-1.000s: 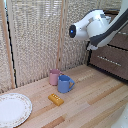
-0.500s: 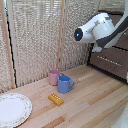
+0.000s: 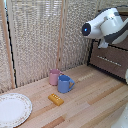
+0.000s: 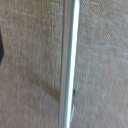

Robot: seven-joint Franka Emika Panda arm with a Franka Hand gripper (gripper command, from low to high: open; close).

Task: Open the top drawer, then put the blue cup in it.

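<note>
arm (image 3: pixel 107 26) shifted; glossy blue cup (image 3: pixel 64 84).

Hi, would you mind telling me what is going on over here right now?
The robot arm is up at the dresser on the exterior view's right; the wrist view shows only a silver bar handle against a beige woven surface, close up. The gripper itself is not visible. The blue cup stands untouched on the wooden table, against a pink mug, with a yellow block and white plate nearby.

Home-like mock room: woven blinds (image 3: pixel 35 40), wooden table (image 3: pixel 95 100), dark dresser (image 3: pixel 112 60).
</note>
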